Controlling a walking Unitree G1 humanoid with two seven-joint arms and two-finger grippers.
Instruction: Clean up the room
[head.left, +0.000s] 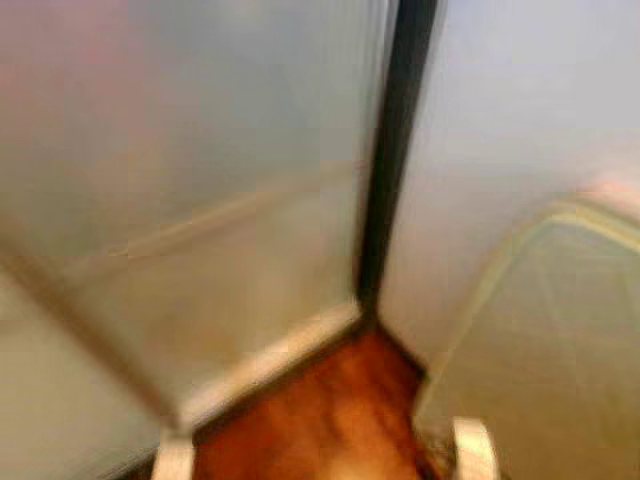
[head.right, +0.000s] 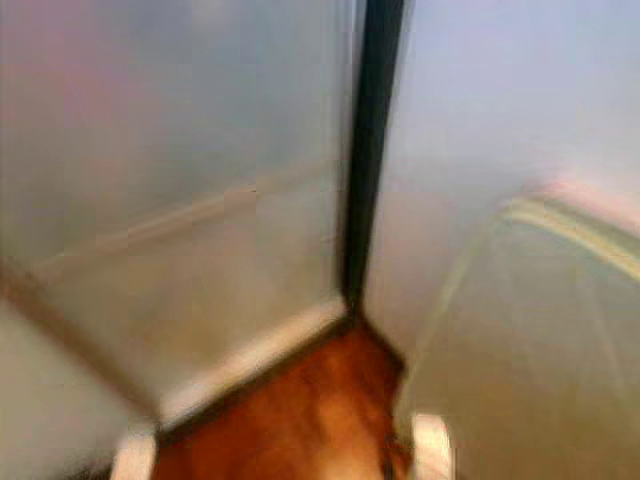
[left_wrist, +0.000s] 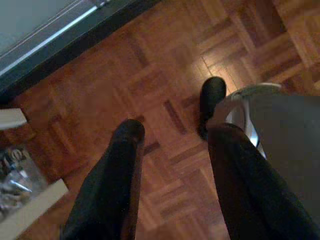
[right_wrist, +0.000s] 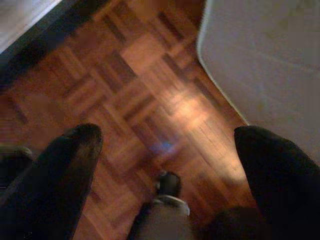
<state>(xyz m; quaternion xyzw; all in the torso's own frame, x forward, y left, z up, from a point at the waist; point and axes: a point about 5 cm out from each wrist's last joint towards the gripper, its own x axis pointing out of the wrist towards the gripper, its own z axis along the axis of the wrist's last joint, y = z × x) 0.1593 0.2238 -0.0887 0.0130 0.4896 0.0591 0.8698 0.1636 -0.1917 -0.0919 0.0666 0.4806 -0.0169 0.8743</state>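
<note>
My left gripper (left_wrist: 175, 131) hangs open above the bare parquet floor (left_wrist: 165, 60), with nothing between its black fingers (left_wrist: 125, 150). My right gripper (right_wrist: 167, 136) is also open over the parquet (right_wrist: 130, 85), its fingers (right_wrist: 75, 150) spread wide and holding nothing. Both eye views are blurred. They show a room corner with a strip of wood floor (head.left: 330, 420) in front of me. I cannot make out any loose object on the floor between the grippers.
A frosted glass panel (head.left: 200, 180) with a dark frame (head.left: 390, 160) stands ahead on the left, and a white wall (head.left: 520, 120) on the right. A pale mattress-like edge (head.left: 540, 340) (right_wrist: 265, 60) lies at the right. A white-rimmed box of clutter (left_wrist: 17, 180) sits near the left gripper. A person's foot (left_wrist: 212, 95) stands on the floor.
</note>
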